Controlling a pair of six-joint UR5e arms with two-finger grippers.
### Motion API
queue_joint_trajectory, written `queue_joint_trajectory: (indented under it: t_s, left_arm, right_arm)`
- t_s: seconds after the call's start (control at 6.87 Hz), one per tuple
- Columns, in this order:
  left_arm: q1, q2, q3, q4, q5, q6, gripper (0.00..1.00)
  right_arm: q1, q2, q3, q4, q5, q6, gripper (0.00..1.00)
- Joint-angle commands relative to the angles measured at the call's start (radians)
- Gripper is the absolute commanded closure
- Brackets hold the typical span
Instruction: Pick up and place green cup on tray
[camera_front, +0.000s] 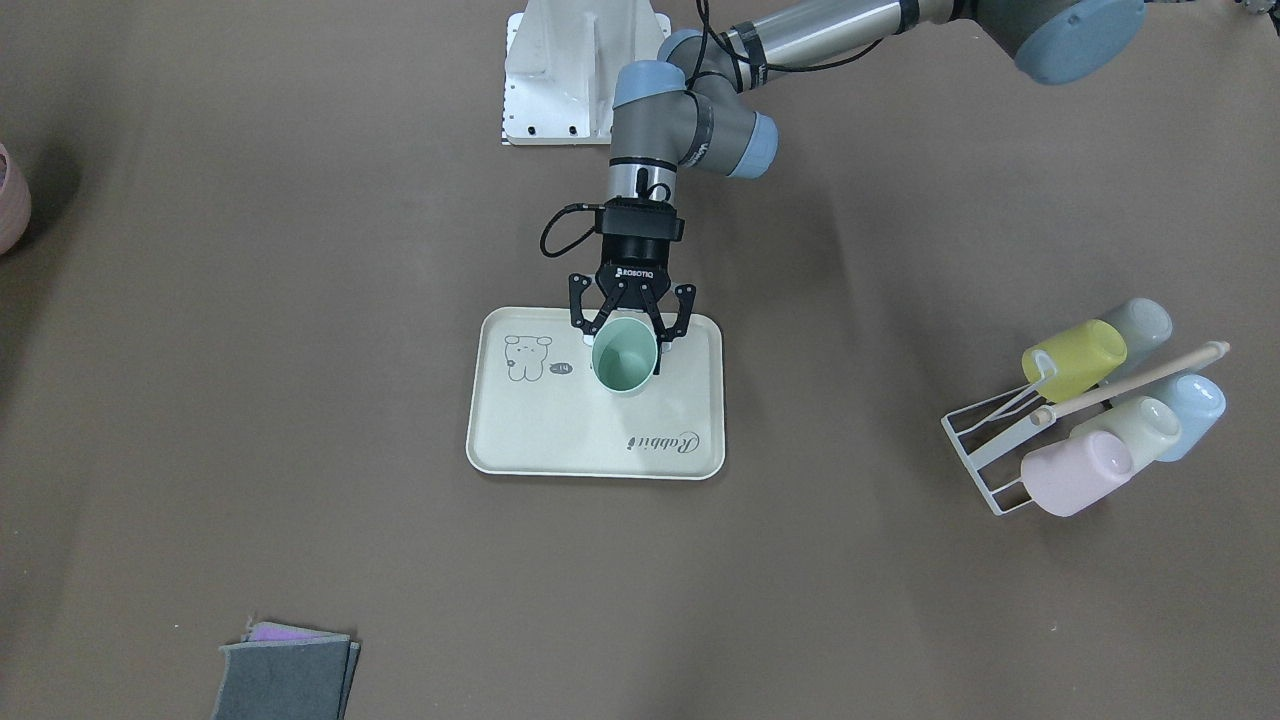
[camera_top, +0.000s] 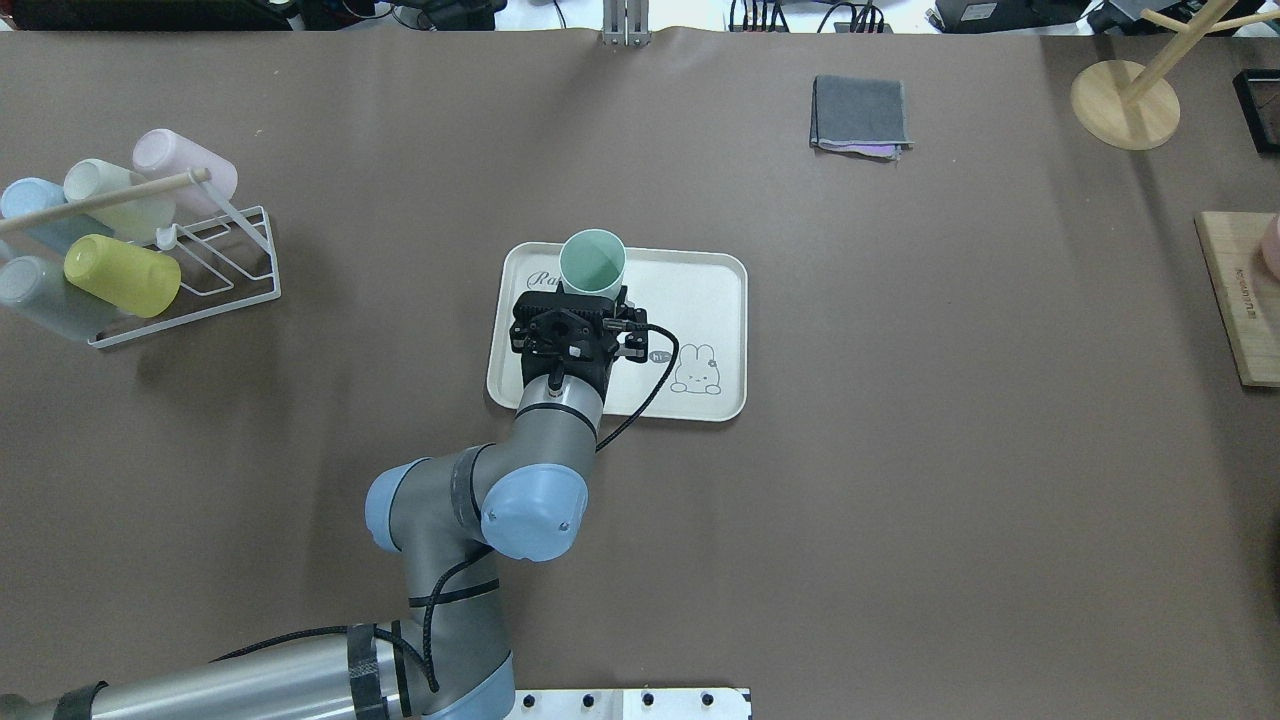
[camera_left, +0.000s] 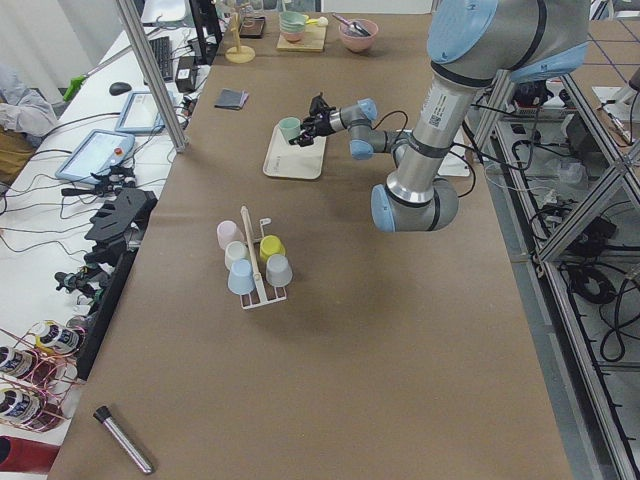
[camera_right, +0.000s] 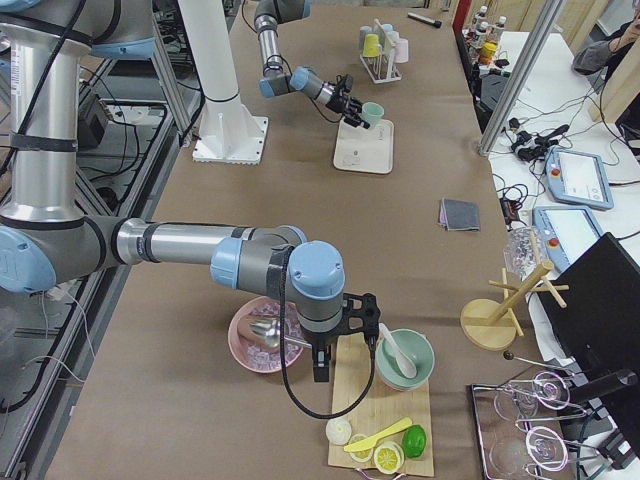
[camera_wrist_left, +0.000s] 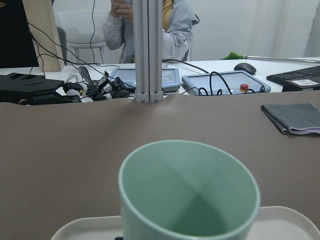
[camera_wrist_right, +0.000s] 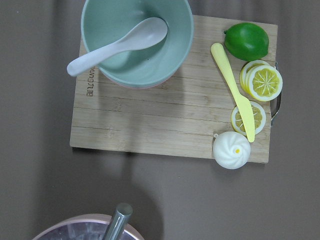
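Left gripper (camera_front: 626, 348): fingers clamped against the green cup's (camera_front: 624, 360) sides | cup held upright at the tray's (camera_front: 560, 440) 11 o'clock corner, overhead view | right gripper (camera_right: 338, 335): wide open.

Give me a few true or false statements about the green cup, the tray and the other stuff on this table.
1. The green cup stands mouth-up between the left gripper fingers. True.
2. The green cup is over the tray. True.
3. The rack holds three cups. False: it holds five.
4. The grey cloth lies on the tray. False: it lies on the table, well apart from the tray.
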Motion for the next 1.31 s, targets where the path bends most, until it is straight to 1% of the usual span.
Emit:
queue_joint_trajectory:
  t_s: [0.0,0.15,0.29,0.44,0.58,0.73,0.87,1.02,1.16]
  left_arm:
    - [-0.001,-0.050,0.098,-0.006,0.003,-0.034,0.86]
    - [-0.001,-0.060,0.100,-0.006,0.003,-0.081,0.86]
    - [0.001,-0.070,0.115,-0.006,0.002,-0.086,0.86]
    - [0.001,-0.090,0.131,-0.006,0.002,-0.090,0.86]
    - [0.005,-0.106,0.160,-0.006,0.002,-0.090,0.85]
    - [0.018,-0.110,0.180,-0.004,0.002,-0.090,0.85]
    - [0.022,-0.110,0.185,-0.004,0.002,-0.091,0.85]
    - [0.025,-0.110,0.183,-0.004,0.003,-0.091,0.84]
    - [0.025,-0.110,0.177,-0.006,0.003,-0.091,0.80]
  right_arm:
    - [0.000,-0.005,-0.007,-0.001,0.002,0.003,0.00]
    - [-0.003,-0.005,-0.015,0.025,0.002,0.010,0.00]
    - [-0.015,0.003,-0.056,0.078,0.008,0.018,0.00]
    - [-0.044,0.026,-0.083,0.128,0.058,0.074,0.00]
    - [-0.095,0.031,-0.068,0.146,0.067,0.205,0.00]
    - [-0.133,0.031,-0.058,0.200,0.072,0.286,0.00]
    - [-0.185,0.038,-0.047,0.229,0.080,0.390,0.00]
    - [-0.208,0.038,-0.056,0.261,0.075,0.417,0.00]
    - [-0.212,0.037,-0.062,0.263,0.075,0.417,0.00]
